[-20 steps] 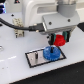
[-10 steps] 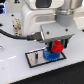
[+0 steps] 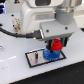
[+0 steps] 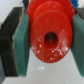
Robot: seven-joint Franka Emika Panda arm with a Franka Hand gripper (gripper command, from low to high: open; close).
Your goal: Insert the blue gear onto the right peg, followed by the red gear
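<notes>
In the exterior view the blue gear sits on the white plate with the black border, at its right end, over the spot of the right peg, which is hidden. My gripper is shut on the red gear and holds it just above the blue gear, slightly towards the exterior view's right. In the wrist view the red gear fills the frame between my two green finger pads; its centre hole shows dark. The left peg shows in the exterior view as a small dark post.
The arm's white body and a black cable hang over the plate. The white table surrounds the plate. A white object shows at the exterior view's left edge.
The gripper with the red gear has come down lower over the blue gear, and the arm now fills more of the exterior view.
</notes>
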